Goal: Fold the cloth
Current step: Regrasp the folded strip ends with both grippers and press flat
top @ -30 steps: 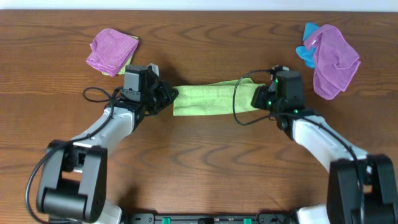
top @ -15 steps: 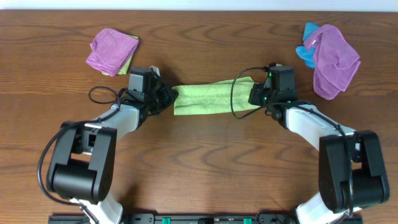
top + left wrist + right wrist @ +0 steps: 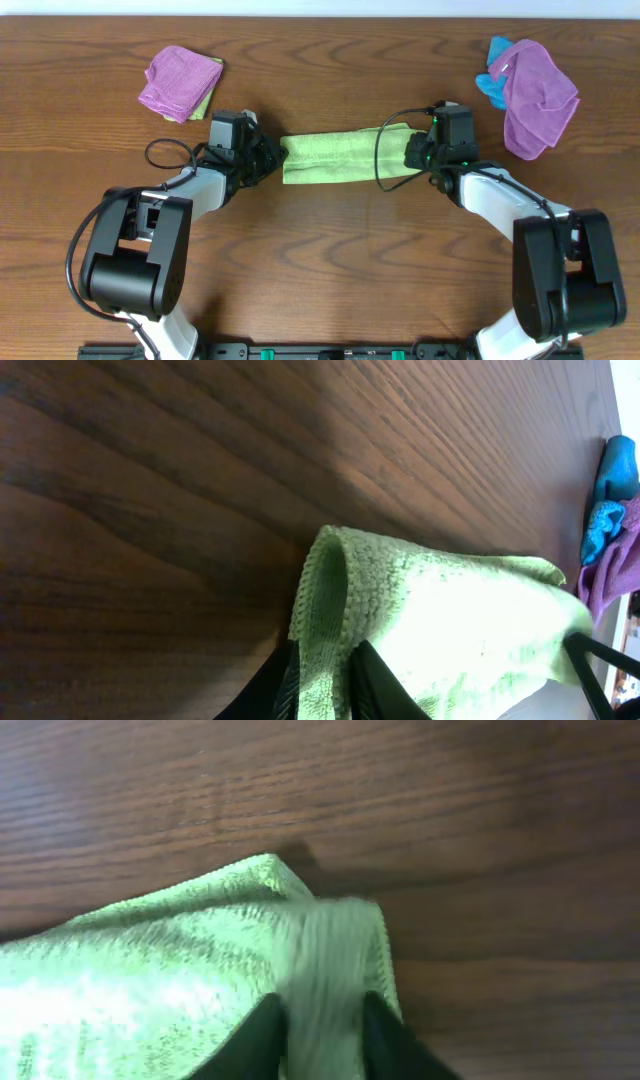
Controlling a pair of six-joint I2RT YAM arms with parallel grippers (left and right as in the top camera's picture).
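Note:
The lime-green cloth (image 3: 335, 157) lies as a long folded strip across the middle of the table, stretched between my two grippers. My left gripper (image 3: 272, 160) is slightly open and opening at its left end; in the left wrist view the folded edge of the cloth (image 3: 420, 610) sits loose between the dark fingers (image 3: 322, 685). My right gripper (image 3: 410, 153) is slightly open and opening at the right end; in the right wrist view the cloth (image 3: 180, 970) is bunched between the fingers (image 3: 322, 1030).
A purple cloth (image 3: 180, 80) lies at the far left over a bit of green. Another purple cloth (image 3: 538, 92) lies at the far right, partly over a small bright blue cloth (image 3: 494, 70). The wood table (image 3: 330, 270) extends toward me.
Both grippers, now opening at the cloth ends, have lowered a little toward the table and the strip has stayed in about the same place.

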